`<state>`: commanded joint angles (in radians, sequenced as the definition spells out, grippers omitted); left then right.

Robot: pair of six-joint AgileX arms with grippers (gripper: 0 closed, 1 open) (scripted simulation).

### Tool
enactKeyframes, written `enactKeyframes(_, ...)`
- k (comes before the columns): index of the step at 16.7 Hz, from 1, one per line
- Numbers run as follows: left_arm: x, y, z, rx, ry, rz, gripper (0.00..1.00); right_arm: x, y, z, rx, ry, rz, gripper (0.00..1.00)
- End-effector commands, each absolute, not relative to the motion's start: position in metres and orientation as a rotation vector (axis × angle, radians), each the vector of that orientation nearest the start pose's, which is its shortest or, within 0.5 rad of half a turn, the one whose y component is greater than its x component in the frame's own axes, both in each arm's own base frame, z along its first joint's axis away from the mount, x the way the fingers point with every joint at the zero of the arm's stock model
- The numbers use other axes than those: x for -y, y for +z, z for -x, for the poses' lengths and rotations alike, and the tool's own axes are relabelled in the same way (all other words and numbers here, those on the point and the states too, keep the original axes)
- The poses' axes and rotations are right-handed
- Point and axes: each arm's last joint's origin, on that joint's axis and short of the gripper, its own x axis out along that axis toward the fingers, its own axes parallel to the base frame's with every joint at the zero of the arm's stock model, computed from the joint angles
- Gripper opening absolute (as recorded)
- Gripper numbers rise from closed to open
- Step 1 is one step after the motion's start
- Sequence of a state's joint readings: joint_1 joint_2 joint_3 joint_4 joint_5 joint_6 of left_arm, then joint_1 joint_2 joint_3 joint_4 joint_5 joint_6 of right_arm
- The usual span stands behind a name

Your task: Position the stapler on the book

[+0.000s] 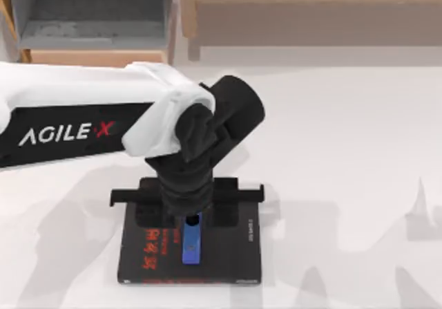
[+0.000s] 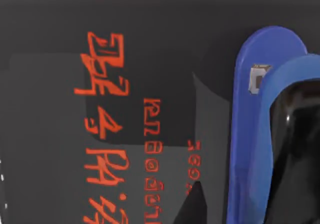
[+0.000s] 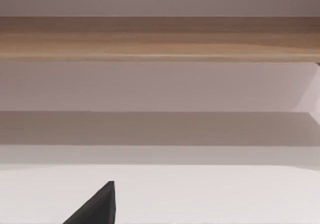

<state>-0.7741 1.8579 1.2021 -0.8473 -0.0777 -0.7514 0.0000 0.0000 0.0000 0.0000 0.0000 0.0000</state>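
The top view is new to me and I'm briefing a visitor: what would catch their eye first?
The white left arm, reaching in from the left, with its black left gripper poised over the book near the table's front edge. Next, the blue stapler lying on the black cover, just right of the red lettering. In the left wrist view the stapler looms large beside that lettering.

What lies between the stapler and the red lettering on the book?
Only bare black cover of the book: the top view shows it between the stapler and the red lettering, with the left gripper above.
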Motion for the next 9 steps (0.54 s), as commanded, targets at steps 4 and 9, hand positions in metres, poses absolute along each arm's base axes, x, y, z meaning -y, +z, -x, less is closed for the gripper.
enactKeyframes(4, 0.2329, 0.1524, -0.245, -1.468, -0.003, -0.019, 1.0, 0.0012, 0.16, -0.1057, 0.0, 0.0, 0.0, 1.0)
enactKeyframes(9, 0.2329, 0.1524, -0.245, -1.468, -0.003, -0.019, 1.0, 0.0012, 0.16, -0.1057, 0.0, 0.0, 0.0, 1.0)
